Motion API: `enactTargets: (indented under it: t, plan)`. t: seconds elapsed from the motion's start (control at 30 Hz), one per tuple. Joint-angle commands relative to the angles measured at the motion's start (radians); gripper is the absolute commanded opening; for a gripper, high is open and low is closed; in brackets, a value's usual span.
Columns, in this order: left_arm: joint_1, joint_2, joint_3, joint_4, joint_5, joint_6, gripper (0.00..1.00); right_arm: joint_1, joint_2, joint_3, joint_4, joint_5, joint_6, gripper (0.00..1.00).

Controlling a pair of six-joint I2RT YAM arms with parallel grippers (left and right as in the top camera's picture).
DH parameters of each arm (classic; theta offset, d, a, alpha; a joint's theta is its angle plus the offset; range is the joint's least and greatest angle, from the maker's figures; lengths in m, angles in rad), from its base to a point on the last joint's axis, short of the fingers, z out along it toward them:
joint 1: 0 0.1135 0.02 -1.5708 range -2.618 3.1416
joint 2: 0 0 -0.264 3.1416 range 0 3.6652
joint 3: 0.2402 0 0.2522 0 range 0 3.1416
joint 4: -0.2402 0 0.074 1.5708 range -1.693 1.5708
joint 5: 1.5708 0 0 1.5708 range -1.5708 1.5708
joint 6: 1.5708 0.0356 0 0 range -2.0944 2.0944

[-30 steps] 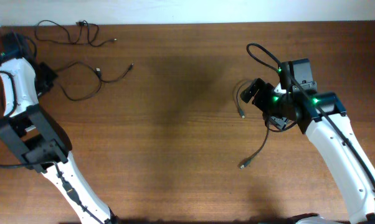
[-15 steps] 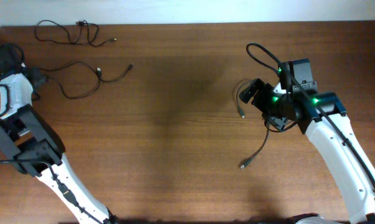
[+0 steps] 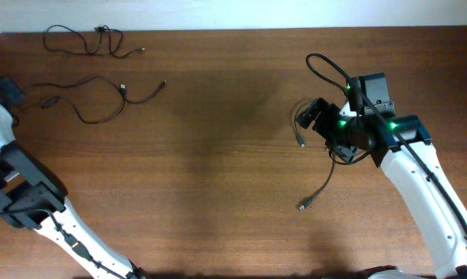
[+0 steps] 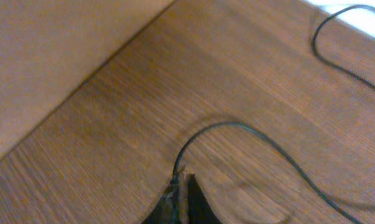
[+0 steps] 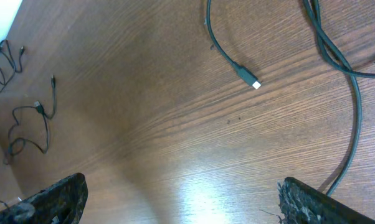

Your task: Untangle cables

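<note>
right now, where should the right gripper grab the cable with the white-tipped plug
Grip the cable just behind its plug, coming from straight above with the right gripper set across it. That stretch lies flat and nearly straight on the table, with bare wood on both sides.

Brown wood-grain tbl (image 3: 218, 167) is carrying three thin blk cords, two lying flat & the left one partly lifted in the L gripper, all well apart. The far cable (image 3: 82, 43) is sprawling in loose loops nr the back edge, L corner. The left cable (image 3: 102, 99) is lying just in front of it, bending in a wavy U w/ its free end pointing R. The right cable (image 3: 320, 184) is lying on the R half, one end resting twd the front, another w/ a pale tip further back; part of it is hiding under the arm.
</note>
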Motion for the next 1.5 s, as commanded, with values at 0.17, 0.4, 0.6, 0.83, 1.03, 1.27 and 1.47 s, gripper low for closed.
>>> enactTargets:
  t: [0.17, 0.4, 0.6, 0.83, 1.03, 1.27, 1.47]
  plan:
    - [-0.016, -0.022, 0.022, -0.185, 0.172, 0.008, 0.71, 0.0, 0.0, 0.008, 0.006, -0.006, -0.011, 0.99]
    - [-0.085, -0.105, 0.042, -0.084, 0.048, 0.007, 0.77, 0.0, 0.0, 0.008, 0.002, -0.005, -0.011, 0.99]
    - [-0.171, -0.177, 0.039, -0.441, 0.343, -0.037, 0.43, 0.0, 0.0, 0.008, 0.006, -0.002, -0.011, 0.98]
    - [-0.287, -0.083, -0.113, -0.6, 0.247, -0.098, 0.0, 0.0, 0.0, 0.008, 0.001, -0.005, -0.011, 0.99]
    - [-0.317, -0.06, -0.173, -0.392, 0.263, -0.098, 0.59, 0.0, 0.0, 0.008, 0.002, -0.006, -0.011, 0.98]
    - [-0.399, -0.005, -0.173, -0.342, 0.259, 0.122, 0.63, 0.0, 0.0, 0.008, 0.002, -0.005, -0.011, 0.99]
    - [-0.407, -0.004, -0.173, -0.349, 0.105, 0.122, 0.28, 0.0, 0.0, 0.008, 0.002, -0.006, -0.011, 0.98]
